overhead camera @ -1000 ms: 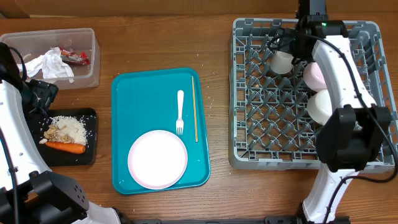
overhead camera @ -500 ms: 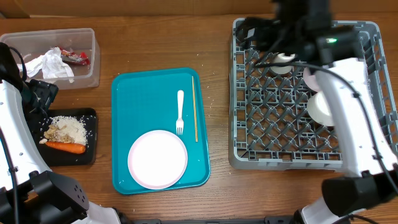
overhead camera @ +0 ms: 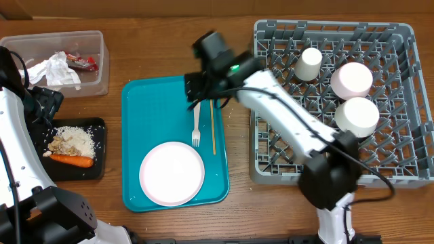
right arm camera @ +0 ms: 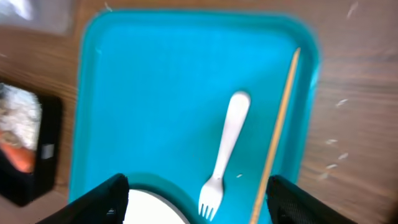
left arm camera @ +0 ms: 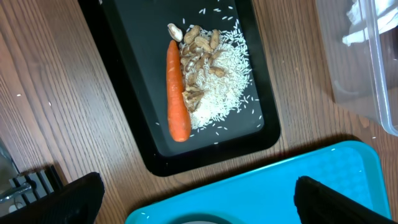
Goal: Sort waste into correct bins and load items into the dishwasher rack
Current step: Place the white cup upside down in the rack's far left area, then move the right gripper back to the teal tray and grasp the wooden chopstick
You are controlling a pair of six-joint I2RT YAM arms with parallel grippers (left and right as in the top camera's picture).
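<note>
The plate [overhead camera: 171, 173] lies nearest on the teal tray [overhead camera: 152, 108], with the fork [overhead camera: 196, 122] and stick [overhead camera: 212, 118] just behind it. The right gripper [right arm camera: 198, 199], at the rack [overhead camera: 285, 169] a second ago, now hangs over the fork, spread and empty. Farther back, the cup [overhead camera: 310, 64] and bowls [overhead camera: 357, 116] stand in the rack, so three items remain. The left gripper [left arm camera: 205, 202], also spread, hovers over the black tray [left arm camera: 124, 62].

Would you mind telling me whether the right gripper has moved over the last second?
Yes. The right gripper has swung left, from above the dishwasher rack to over the teal tray, above the white fork.
</note>
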